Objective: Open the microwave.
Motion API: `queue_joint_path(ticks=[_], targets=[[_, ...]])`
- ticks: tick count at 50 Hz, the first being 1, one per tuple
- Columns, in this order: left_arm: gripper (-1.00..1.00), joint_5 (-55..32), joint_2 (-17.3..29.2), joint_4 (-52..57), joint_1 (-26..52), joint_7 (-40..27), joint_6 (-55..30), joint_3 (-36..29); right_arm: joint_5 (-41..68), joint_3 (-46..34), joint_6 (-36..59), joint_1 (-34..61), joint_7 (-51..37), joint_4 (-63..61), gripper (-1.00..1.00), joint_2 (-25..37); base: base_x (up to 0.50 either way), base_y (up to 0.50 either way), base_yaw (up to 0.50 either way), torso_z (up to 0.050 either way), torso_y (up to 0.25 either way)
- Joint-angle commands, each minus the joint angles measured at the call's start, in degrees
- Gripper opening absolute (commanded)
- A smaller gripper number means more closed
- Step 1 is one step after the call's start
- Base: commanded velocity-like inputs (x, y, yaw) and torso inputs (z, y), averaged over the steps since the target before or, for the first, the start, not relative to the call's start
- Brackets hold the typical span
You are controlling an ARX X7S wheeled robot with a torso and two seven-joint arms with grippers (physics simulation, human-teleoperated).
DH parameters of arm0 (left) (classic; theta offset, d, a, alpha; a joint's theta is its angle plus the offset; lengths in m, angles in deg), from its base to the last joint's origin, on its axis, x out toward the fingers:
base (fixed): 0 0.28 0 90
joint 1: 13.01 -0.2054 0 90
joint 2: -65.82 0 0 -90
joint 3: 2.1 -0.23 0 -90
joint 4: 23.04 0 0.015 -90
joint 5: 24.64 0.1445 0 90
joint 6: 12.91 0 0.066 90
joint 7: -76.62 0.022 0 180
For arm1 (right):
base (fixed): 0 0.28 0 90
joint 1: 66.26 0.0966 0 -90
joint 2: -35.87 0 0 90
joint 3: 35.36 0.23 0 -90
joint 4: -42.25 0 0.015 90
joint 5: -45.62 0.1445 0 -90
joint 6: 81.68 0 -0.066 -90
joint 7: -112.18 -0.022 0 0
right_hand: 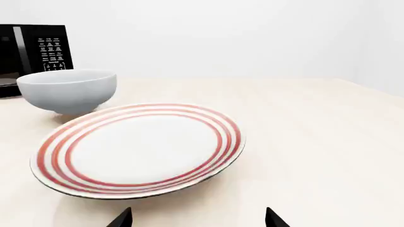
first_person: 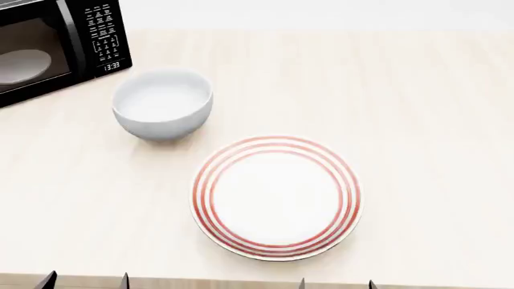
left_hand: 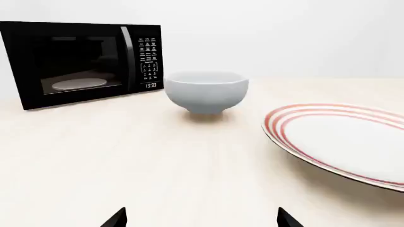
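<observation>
The black microwave (first_person: 48, 48) stands at the table's far left corner, its glass door shut, keypad and clock on its right side, a white turntable plate behind the glass. The left wrist view shows the microwave (left_hand: 82, 61) whole, far ahead of my left gripper (left_hand: 202, 218), which is open with nothing between its tips. My right gripper (right_hand: 197, 218) is open too, low at the table's near edge, with only the microwave's keypad side (right_hand: 44, 52) in sight. In the head view both grippers, left (first_person: 86, 282) and right (first_person: 337, 284), show only as tips at the near edge.
A white bowl (first_person: 163, 103) sits just in front of the microwave's right end. A white plate with red rings (first_person: 276, 197) lies in the middle of the light wooden table (first_person: 434, 120), ahead of my right gripper.
</observation>
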State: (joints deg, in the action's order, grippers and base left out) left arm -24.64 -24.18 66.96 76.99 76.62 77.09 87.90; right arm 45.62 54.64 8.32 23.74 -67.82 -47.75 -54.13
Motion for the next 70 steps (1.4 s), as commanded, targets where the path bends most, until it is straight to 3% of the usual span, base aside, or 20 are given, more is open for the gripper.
queue_joint_path(ticks=[1,2,17,70], targets=[[1.0,-0.9,0.8,0.0,-0.2,-1.5,1.6,-0.8,1.4,-1.2,-0.8,-0.3,-0.8,-0.7,1.0,0.8,0.0,0.0,0.0,0.0,0.0],[1.0,-1.7,1.0,1.0,-1.5,-1.7,5.7,-1.0,-0.2,-2.0,-3.0,-0.8,-1.8,-1.4,1.0,1.3,0.0,0.0,0.0,0.0,0.0],[1.0,-2.6,3.2,0.4,-1.2,-5.0,5.6,-3.9,0.3,-4.8,-6.1,-2.3,-4.3,-4.1,1.0,3.7,0.04,0.05,0.0,0.0,0.0],[1.0,-6.0,6.7,0.0,-0.5,-8.9,5.0,-8.0,3.7,-8.7,-6.5,-1.8,-7.8,-4.3,1.0,7.2,0.16,0.36,0.0,0.0,0.0]])
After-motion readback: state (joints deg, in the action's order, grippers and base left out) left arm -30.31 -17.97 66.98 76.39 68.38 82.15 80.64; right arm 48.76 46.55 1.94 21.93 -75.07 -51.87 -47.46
